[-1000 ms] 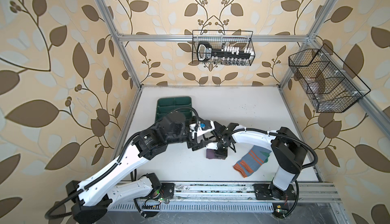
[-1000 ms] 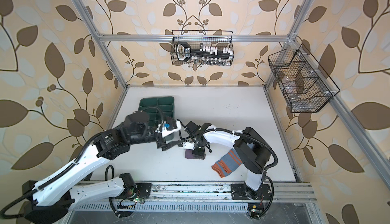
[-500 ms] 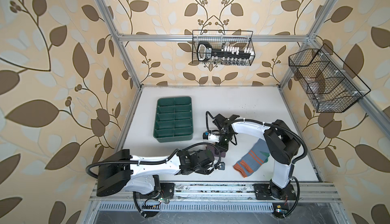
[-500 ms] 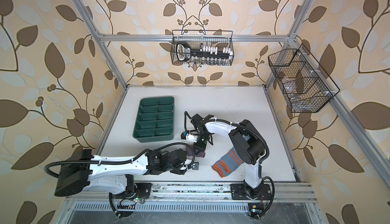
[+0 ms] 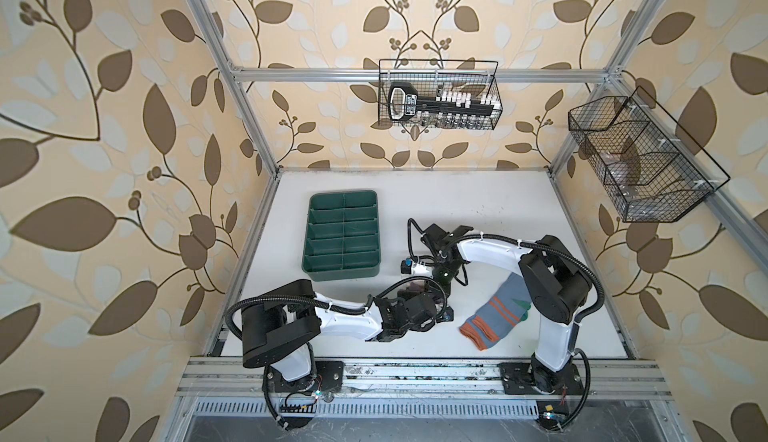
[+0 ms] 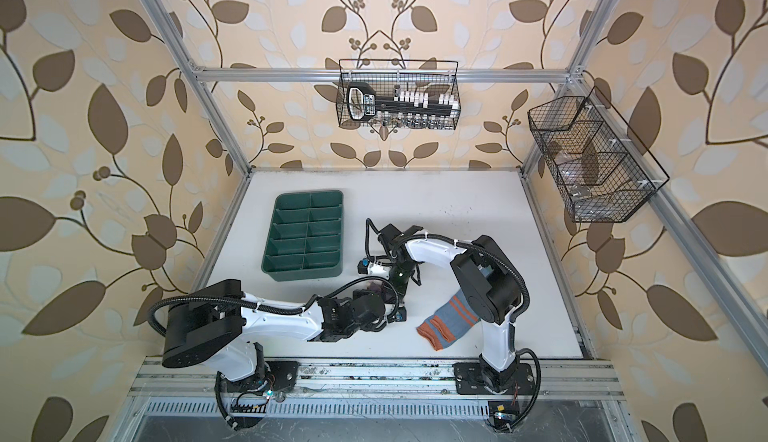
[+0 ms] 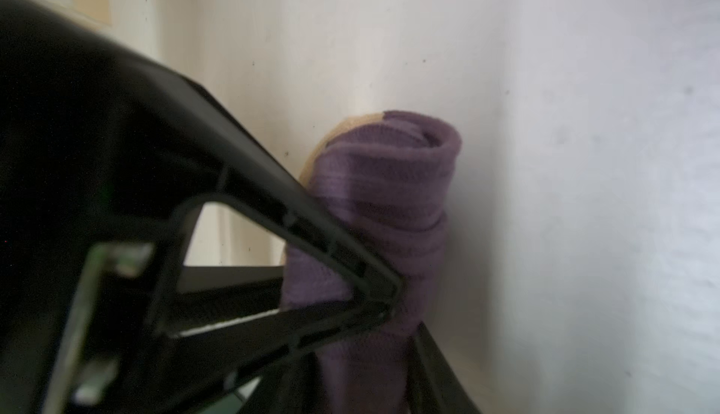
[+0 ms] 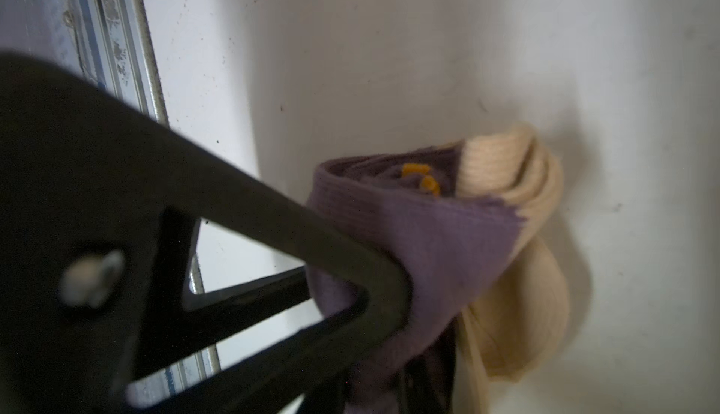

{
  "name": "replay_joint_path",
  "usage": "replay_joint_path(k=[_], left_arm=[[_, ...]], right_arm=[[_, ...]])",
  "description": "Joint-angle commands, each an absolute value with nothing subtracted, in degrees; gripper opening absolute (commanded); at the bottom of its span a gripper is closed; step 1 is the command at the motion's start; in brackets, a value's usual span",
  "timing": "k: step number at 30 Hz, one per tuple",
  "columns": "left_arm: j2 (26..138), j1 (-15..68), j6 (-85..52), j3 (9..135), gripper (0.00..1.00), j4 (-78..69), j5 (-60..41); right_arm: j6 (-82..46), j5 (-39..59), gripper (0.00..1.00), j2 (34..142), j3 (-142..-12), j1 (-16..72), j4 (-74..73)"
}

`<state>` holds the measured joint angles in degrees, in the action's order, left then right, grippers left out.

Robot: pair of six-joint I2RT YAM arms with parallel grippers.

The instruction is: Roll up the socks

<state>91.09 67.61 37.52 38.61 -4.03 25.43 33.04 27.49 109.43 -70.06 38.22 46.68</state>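
Right wrist alone shows orange inside purple sock [image 8: 428, 236].

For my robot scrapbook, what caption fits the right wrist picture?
Right hand pinches a rolled-up purple sock with a beige end.

sock A [image 8: 428, 236]: purple/beige | sock B [image 5: 494, 316]: grey-blue, orange stripes | tray [image 5: 340, 272]: dk green
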Motion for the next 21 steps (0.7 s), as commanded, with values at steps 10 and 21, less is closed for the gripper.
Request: replay_joint_path(k=[10,21], left_arm=[[98.4,65.7,34.5,47.3,0.08,12.3,11.6],[98.4,60.1,34.3,55.3,0.08,26.3,0.2]], right_arm=[[30.0,21.8,0.62,97.1,-58.5,33.7,31.5],[13.2,3.8,0.64,78.8,-52.9,18.3,16.0]])
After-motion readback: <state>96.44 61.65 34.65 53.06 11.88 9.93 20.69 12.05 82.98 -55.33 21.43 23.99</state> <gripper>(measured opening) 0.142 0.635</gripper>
